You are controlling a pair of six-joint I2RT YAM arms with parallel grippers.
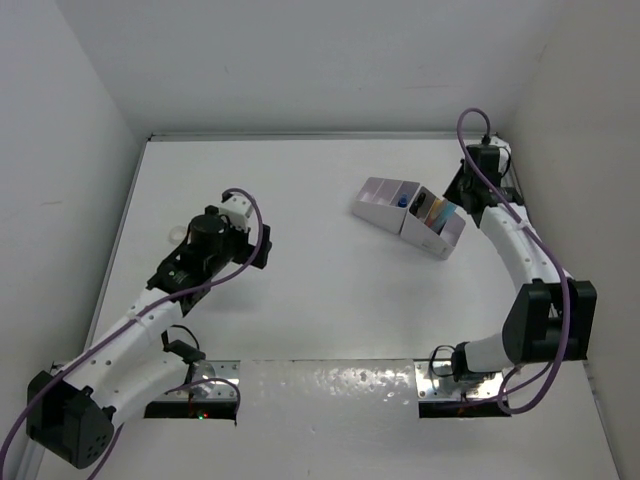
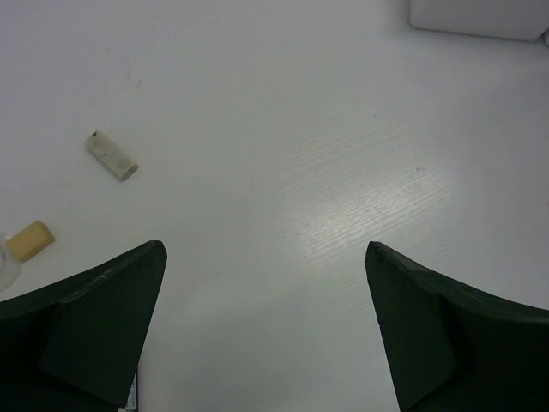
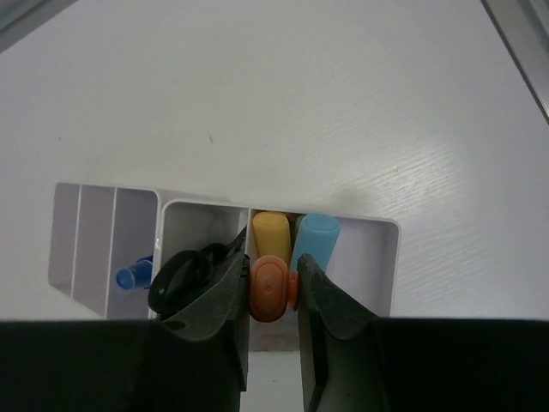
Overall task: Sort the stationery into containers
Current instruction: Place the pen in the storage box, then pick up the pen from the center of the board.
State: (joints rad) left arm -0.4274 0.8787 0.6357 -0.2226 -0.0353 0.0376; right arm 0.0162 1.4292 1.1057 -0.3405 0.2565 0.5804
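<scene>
The white organizer (image 1: 408,214) with lilac insides stands at the back right. In the right wrist view my right gripper (image 3: 274,260) is shut on an orange marker (image 3: 271,292), held over the organizer's (image 3: 384,228) right compartment. A yellow marker (image 3: 271,235) and a blue marker (image 3: 315,240) stand in that compartment. Black scissors (image 3: 183,273) are in the second compartment from the right and a blue-capped bottle (image 3: 131,276) in the middle one. My left gripper (image 2: 266,251) is open and empty above bare table. A grey eraser (image 2: 111,154) and a yellow eraser (image 2: 30,240) lie to its left.
A white ring (image 1: 177,232) lies beside the left arm. White walls close in the table at the left, back and right. The organizer's corner (image 2: 480,17) shows at the top right of the left wrist view.
</scene>
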